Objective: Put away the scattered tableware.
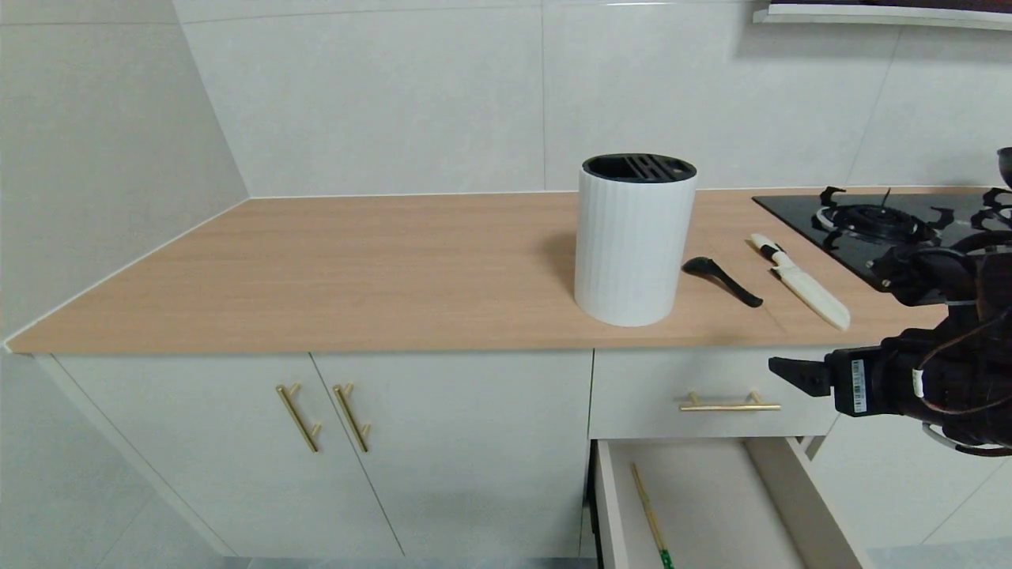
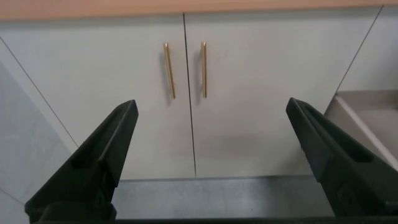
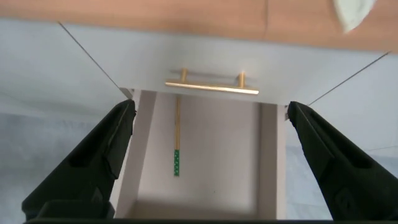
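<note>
- A light wood-grain countertop [image 1: 356, 269] runs along the tiled wall, from the left corner to the right end.
- A white ribbed cylindrical utensil holder with a black slotted top [image 1: 632, 253] stands upright right of the middle, near the front edge.
- A black plastic spoon [image 1: 721, 280] lies just beside the holder, on its right-end side.
- A white-handled knife with a cream blade [image 1: 802, 284] lies near the spoon, blade tip toward the front edge.
- A black glass gas hob [image 1: 806, 217] sits in the right end.

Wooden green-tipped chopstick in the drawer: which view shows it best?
The right wrist view: it looks into the open white drawer, showing the wooden green-tipped chopstick full length. Head view has it slanted at the frame edge; left wrist view faces white cabinet doors.
</note>
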Controlling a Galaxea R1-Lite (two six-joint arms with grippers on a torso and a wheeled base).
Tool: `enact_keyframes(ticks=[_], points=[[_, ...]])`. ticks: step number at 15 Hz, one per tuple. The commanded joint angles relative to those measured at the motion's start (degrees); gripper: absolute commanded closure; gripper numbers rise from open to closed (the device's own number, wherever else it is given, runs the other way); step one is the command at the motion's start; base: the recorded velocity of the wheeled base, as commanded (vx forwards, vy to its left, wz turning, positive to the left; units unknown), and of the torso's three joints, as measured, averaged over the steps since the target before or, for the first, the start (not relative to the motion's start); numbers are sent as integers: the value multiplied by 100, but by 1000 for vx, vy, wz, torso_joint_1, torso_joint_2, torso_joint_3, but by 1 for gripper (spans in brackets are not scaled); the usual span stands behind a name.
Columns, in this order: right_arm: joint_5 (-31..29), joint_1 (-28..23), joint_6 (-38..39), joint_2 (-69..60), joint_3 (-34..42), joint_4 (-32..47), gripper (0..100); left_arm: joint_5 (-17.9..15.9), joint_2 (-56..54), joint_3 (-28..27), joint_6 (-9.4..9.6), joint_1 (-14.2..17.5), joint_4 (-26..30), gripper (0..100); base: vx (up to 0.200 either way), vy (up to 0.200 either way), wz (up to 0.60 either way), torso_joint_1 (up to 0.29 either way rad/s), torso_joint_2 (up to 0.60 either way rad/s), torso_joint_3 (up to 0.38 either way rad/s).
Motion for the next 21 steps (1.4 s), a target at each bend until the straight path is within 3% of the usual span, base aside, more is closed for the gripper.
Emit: enact_keyframes(ticks=[1,6,11,17,21], points=[[-1,2,0,35,1,-3,0,0,9,0,-4,1,-1,0,0,0,0,212,-491,-290],[-1,2,-88,61,18,-3,0,0,9,0,-4,1,-1,0,0,0,0,201,-454,-257],[25,-7,-202,255,1,-47,0,0,9,0,4,1,-1,0,0,0,0,27,-65,-37],[412,-789,-158,1635,-1133,-1040,0,0,9,0,-4,1,-1,0,0,0,0,0,0,0],[913,-903,-211,2434,-1880,-1322,0,0,9,0,-4,1,-1,0,0,0,0,0,0,0]])
